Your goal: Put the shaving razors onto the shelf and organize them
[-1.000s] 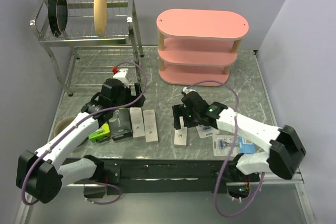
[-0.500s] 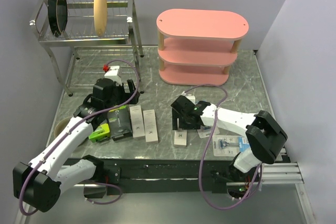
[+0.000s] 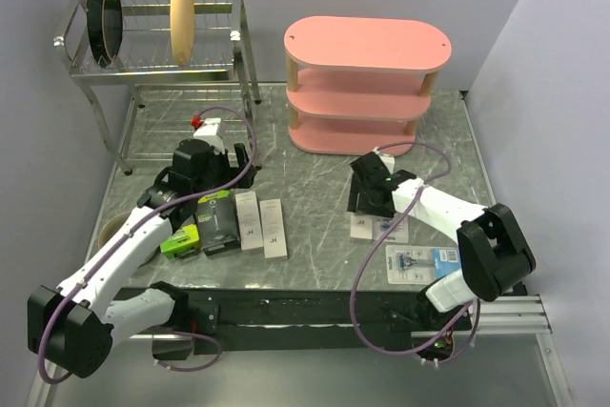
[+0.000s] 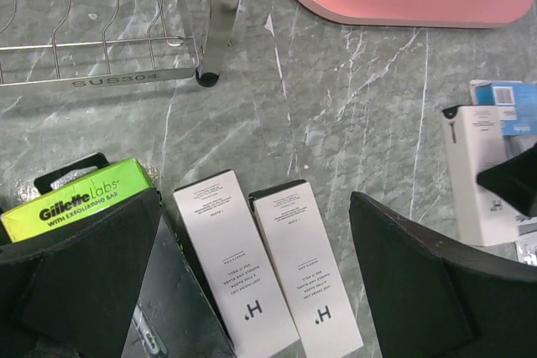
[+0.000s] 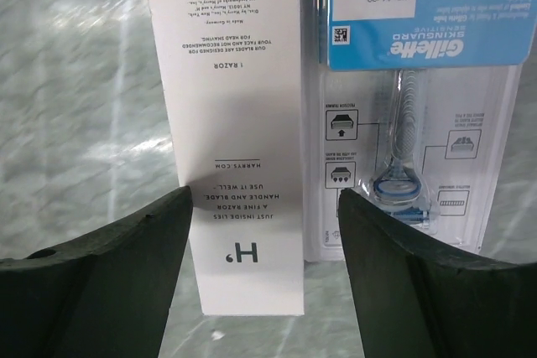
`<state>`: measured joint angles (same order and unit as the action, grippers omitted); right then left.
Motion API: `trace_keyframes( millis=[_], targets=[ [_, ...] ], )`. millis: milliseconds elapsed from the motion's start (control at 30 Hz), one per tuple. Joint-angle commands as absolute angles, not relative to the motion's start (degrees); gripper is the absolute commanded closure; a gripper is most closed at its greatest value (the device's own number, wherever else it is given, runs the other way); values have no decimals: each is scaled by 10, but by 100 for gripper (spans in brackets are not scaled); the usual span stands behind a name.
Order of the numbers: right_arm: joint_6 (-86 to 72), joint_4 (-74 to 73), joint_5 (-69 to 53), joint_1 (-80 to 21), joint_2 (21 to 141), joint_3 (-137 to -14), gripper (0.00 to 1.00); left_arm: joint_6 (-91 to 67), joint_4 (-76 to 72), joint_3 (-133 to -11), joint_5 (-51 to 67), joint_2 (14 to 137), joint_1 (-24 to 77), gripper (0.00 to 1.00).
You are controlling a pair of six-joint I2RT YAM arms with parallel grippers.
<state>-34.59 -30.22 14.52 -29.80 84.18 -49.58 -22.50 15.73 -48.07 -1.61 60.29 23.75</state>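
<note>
White razor box (image 5: 239, 148) lies between the right hand's (image 5: 260, 282) spread fingers.

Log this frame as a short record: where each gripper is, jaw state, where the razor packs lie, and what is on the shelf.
left gripper: open, empty, above two white boxes lying side by side
right gripper: jaws straddling a third white box, not clearly touching it; grip cannot be judged
beside that box: blister pack, flat on the table
green-and-black boxes: left of the white pair
second blister pack: near edge, right
shelf: no razors visible on it
</note>
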Motion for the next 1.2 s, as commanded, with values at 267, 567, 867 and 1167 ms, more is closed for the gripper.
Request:
trace_keyframes(
  millis=[267, 567, 867, 1167],
  targets=[
    [-264, -338, 197, -190, 757, -489, 25, -307, 264, -504, -114, 641, 217, 1],
    [-207, -206, 13, -379, 743, -605, 10, -358, 279, -481, -113, 674, 162, 1],
    [-307, -186, -43, -463, 962, -750, 0, -404, 299, -431, -34, 672, 69, 1],
    [-277, -202, -3, -532, 1100, -881, 0, -396, 273, -406, -36, 628, 61, 1]
  ],
)
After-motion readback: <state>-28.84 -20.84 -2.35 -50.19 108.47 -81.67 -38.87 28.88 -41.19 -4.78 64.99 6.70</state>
